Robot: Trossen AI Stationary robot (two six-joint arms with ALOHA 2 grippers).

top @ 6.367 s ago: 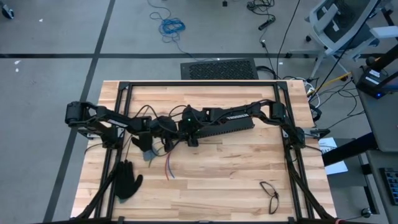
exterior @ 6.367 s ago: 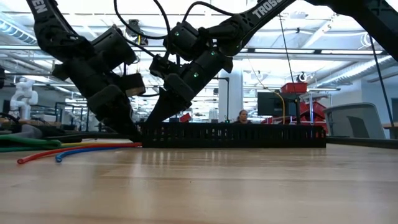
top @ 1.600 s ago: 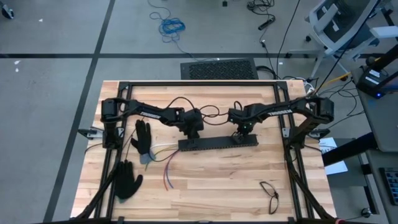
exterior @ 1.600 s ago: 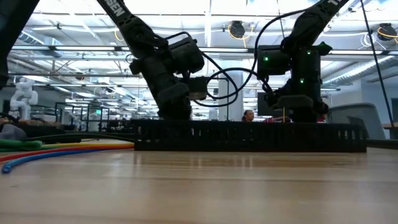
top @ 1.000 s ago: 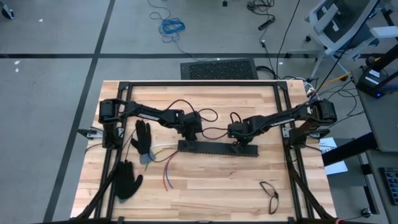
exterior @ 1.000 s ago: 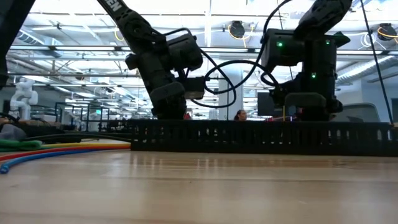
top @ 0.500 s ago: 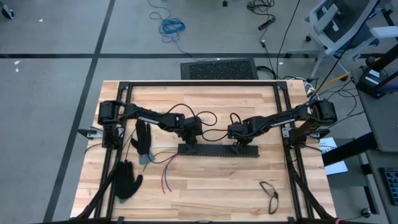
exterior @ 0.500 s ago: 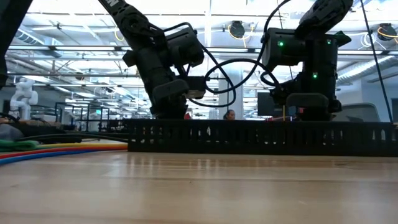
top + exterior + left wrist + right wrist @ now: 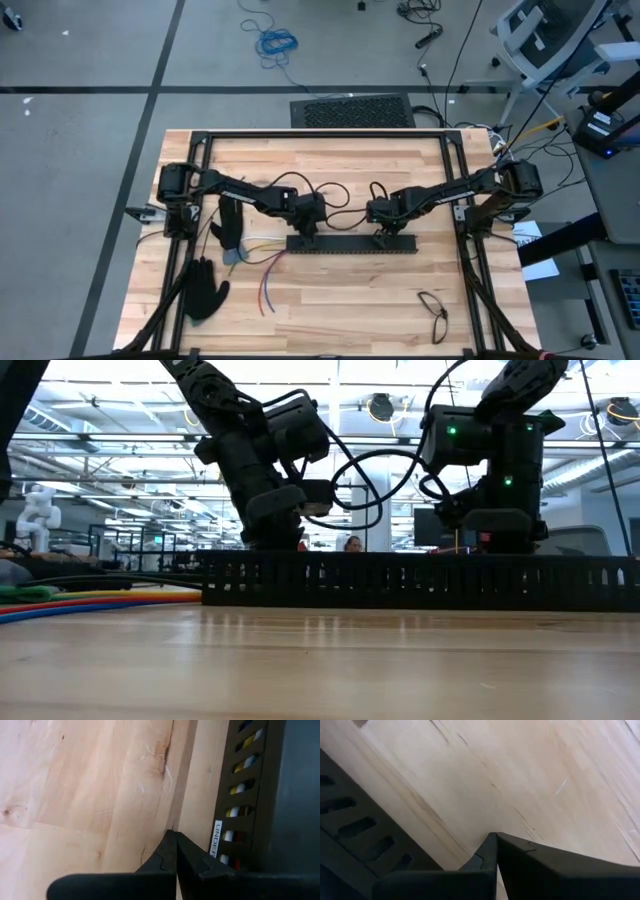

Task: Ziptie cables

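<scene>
A: Glasses nearest the table's front edge, right side. Black glove front left; a second black glove lies farther back on that side.

B: Cables?

A: Cables sit loose on the wood just right of the gloves, red and blue ends fanning toward the front, pale ones running back toward the left end of the black slotted bar. In the low view they lie flat at the left, running right up to the bar. Coloured wire also shows through the bar's slots in the left wrist view.

B: Grippers?

A: Left gripper pressed fully together, nothing between the fingers, tips down on the wood right beside the bar's wall near its left end. Right gripper likewise closed tight and empty, tips at the table next to the bar toward its right end.

B: Beyond?

A: A person shows far off behind the bar. Zipties: cannot pick them out.
</scene>
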